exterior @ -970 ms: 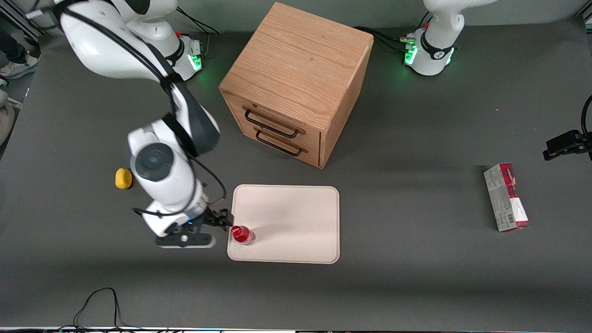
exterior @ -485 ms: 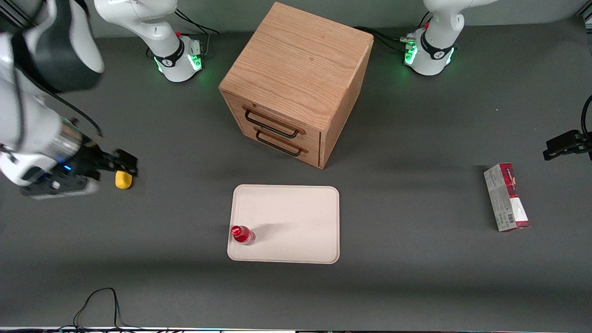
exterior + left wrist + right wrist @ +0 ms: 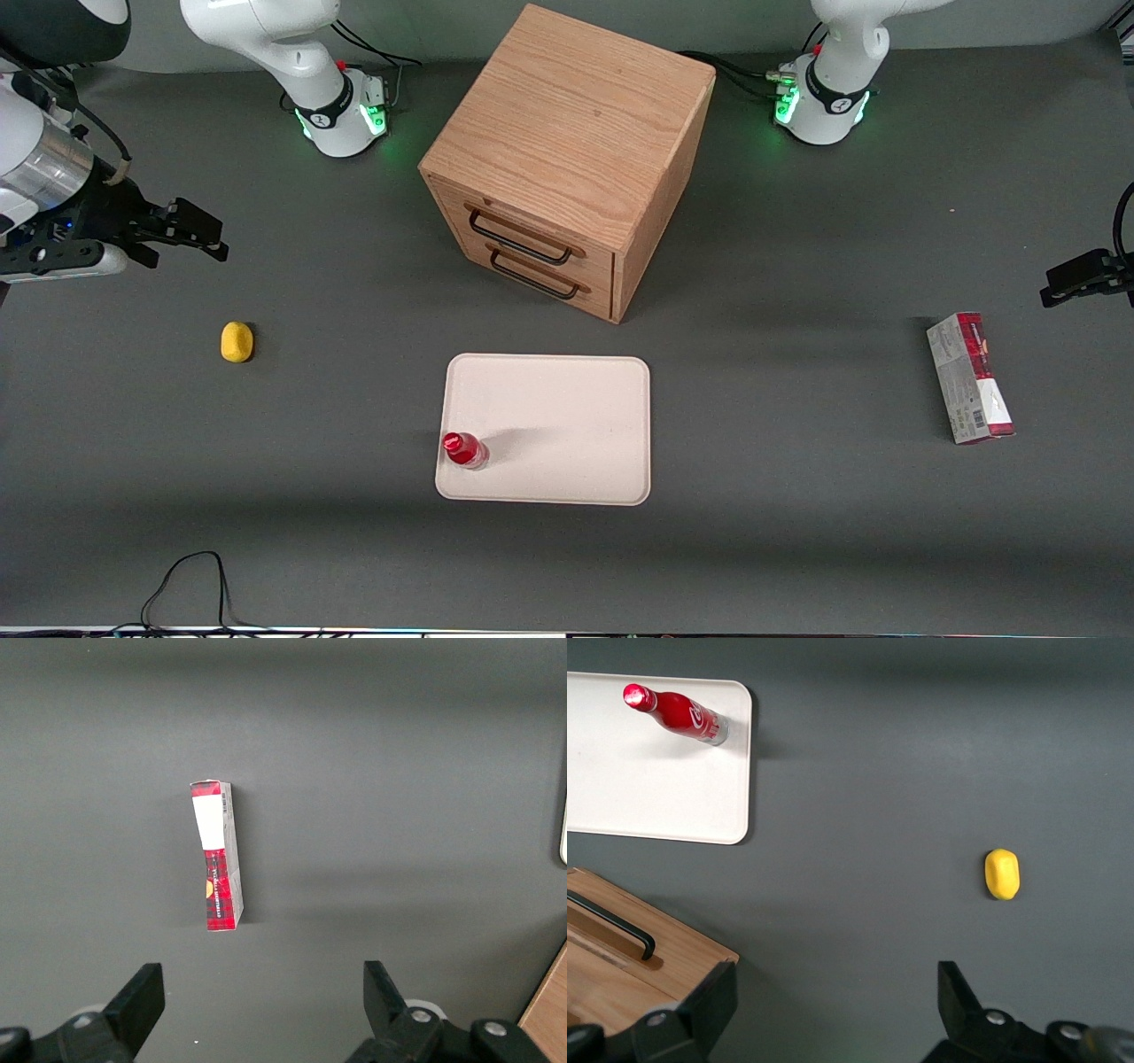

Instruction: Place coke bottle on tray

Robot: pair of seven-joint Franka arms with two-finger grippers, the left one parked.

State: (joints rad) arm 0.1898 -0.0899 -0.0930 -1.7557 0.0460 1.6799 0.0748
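Black and bare, my gripper (image 3: 197, 236) hangs spread wide with nothing in it, well apart from the work — my judgement is the placing is done. Nearest lies a small yellow lump (image 3: 236, 342); farther off, the glossy red coke bottle (image 3: 463, 449) stands upright inside the cream-white rectangular tray (image 3: 567, 416), just within its edge.

Red coke bottle (image 3: 463, 449) upright, on cream tray (image 3: 567, 416)

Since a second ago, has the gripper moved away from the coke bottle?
Yes. The gripper, open and empty, has left the coke bottle standing on the tray and now hangs nearer to the front camera than the yellow object.
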